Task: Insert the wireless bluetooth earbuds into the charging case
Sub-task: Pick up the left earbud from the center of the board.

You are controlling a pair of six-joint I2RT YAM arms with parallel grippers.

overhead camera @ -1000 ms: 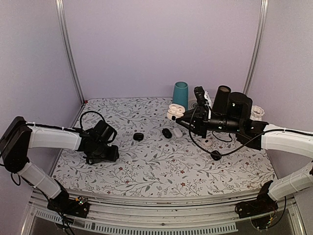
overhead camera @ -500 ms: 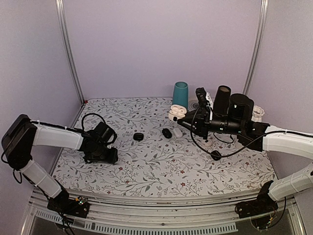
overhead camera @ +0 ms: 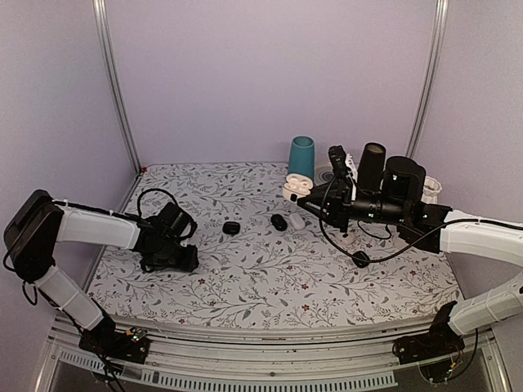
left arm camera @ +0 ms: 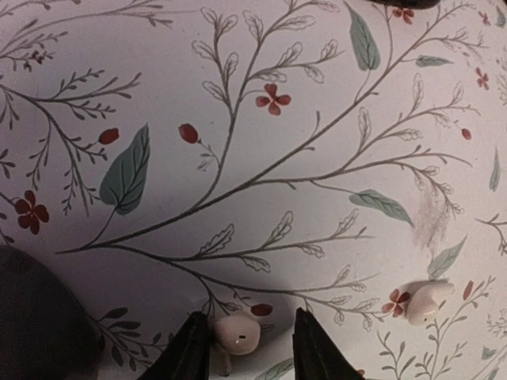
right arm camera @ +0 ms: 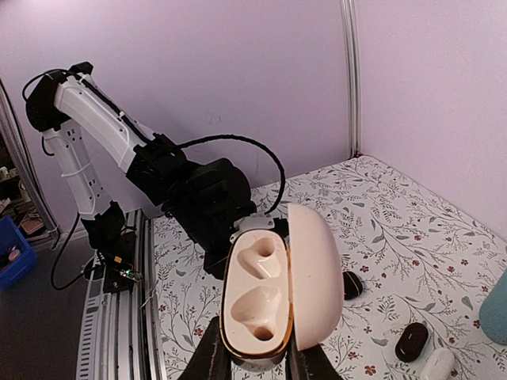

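Zero earbuds seated so far; both sockets in the case show empty.
My right end effector (right arm camera: 257, 354) is clamped on the open charging case (right arm camera: 257, 305), held up off the bench (left arm camera: 158, 71) on the right side. My left end effector (left arm camera: 252, 348), fingers apart, straddles one earbud (left arm camera: 238, 332) lying on the left side; a second earbud (left arm camera: 428, 299) lies nearby. I judge both pickups and both insertions remain.
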